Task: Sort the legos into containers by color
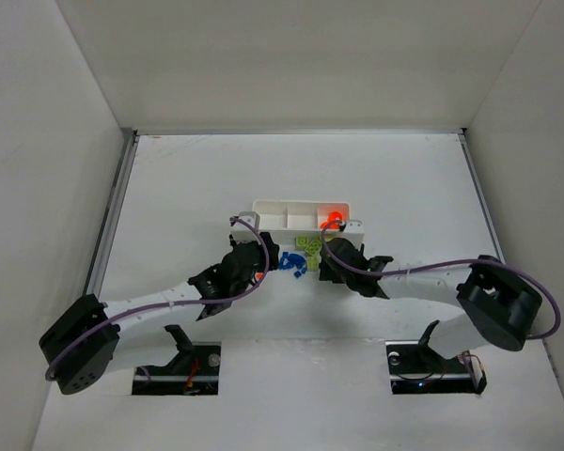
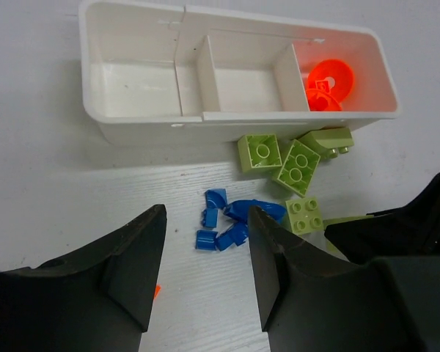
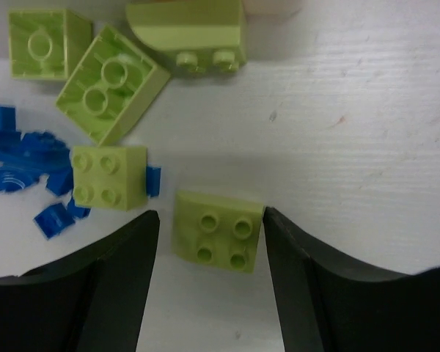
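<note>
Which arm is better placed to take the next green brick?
Right. The right claw, open, stands around a green four-stud brick; the left claw, also open, faces the small blue pieces.

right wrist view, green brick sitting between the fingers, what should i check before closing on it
1. Green brick lies between the right arm's fingers: ok
2. Those fingers open: ok
3. Brick flat, studs up: ok
4. Tray has room for green: ok, two compartments empty
5. Neighbouring green brick clear of the fingers: cannot tell, it is close
</note>
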